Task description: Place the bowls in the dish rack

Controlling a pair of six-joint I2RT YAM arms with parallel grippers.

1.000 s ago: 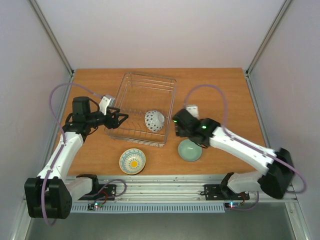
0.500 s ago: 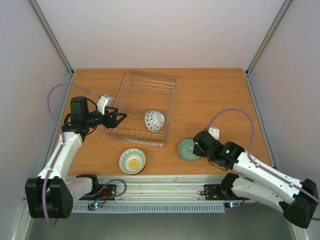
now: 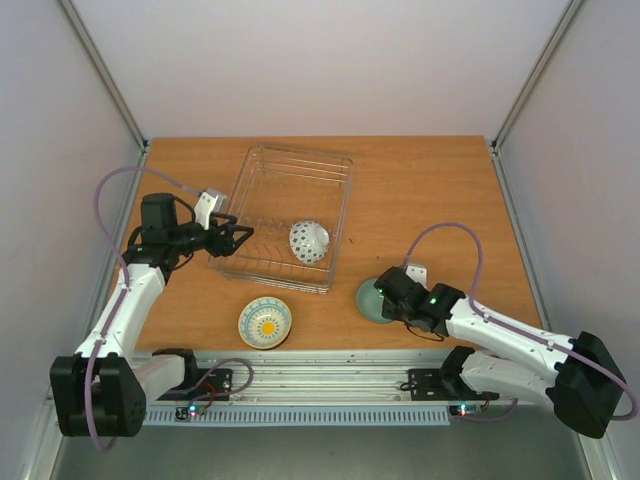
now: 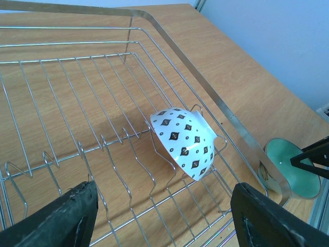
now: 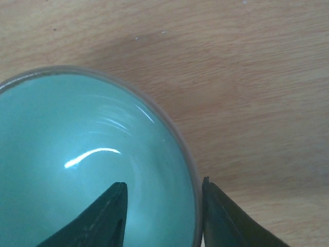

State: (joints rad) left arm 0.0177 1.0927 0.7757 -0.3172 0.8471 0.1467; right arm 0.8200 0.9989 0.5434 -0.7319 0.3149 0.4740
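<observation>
A mint green bowl (image 3: 371, 299) (image 5: 92, 164) stands upright on the table, right of the dish rack (image 3: 290, 150) (image 4: 205, 87). My right gripper (image 3: 386, 294) (image 5: 163, 183) straddles its right rim, one finger inside and one against the outside. A gap still shows at the inner finger, so it is open. A white bowl with dark marks (image 3: 309, 241) (image 4: 185, 141) leans on its side among the rack's prongs. A cream-yellow bowl (image 3: 265, 322) sits on the table in front of the rack. My left gripper (image 3: 238, 239) (image 4: 164, 218) hovers open and empty at the rack's left side.
The mint bowl (image 4: 293, 167) also shows just past the rack's near corner in the left wrist view. The right arm lies low along the table's front right. Metal frame posts rise at the table's far corners.
The right arm has swung down to the near right and brought its gripper onto the mint bowl's rim, its jaws narrowing. The left arm has stayed still.
</observation>
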